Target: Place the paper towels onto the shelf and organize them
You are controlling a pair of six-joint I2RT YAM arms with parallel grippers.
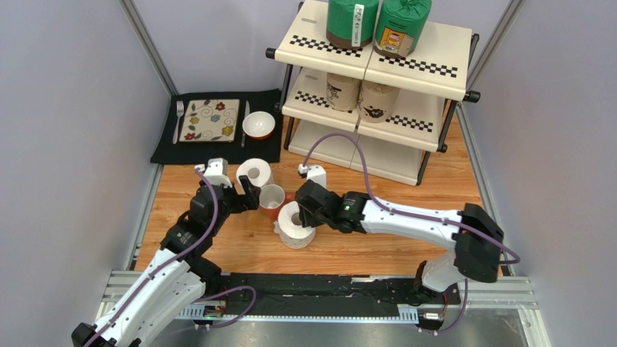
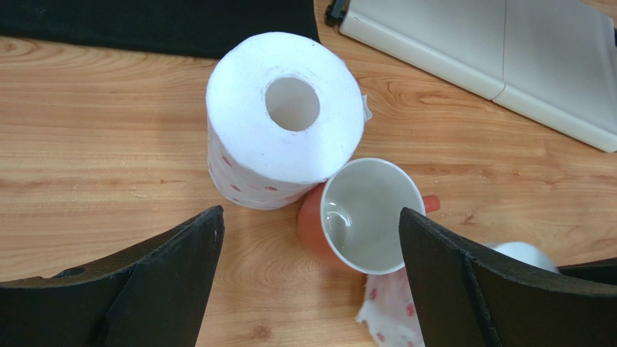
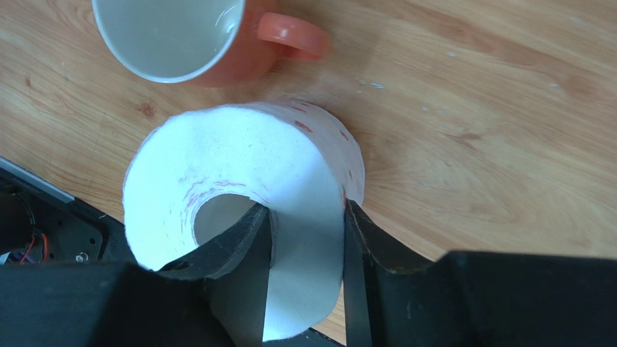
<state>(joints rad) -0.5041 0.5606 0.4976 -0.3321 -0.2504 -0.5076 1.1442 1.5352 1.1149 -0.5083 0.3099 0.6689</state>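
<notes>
My right arm reaches low across the wooden table (image 1: 405,184), elbow out to the right, forearm pointing left. My right gripper (image 3: 304,213) pinches the wall of a white roll (image 3: 239,159), one finger down the core, the other outside it. My left arm bends up and forward, and my left gripper (image 2: 310,217) hangs spread wide above the mug (image 2: 362,217) and the second white roll (image 2: 282,123), which stands upright touching the mug. At the back, the shelf (image 1: 434,69) carries two green rolls (image 1: 353,22) on top and two tan rolls (image 1: 342,90) on the middle tier. Left of it, a black placemat (image 1: 163,148) holds a flowered plate (image 1: 211,120), a bowl (image 1: 258,124), a fork (image 1: 178,119) and a knife (image 1: 245,116)
</notes>
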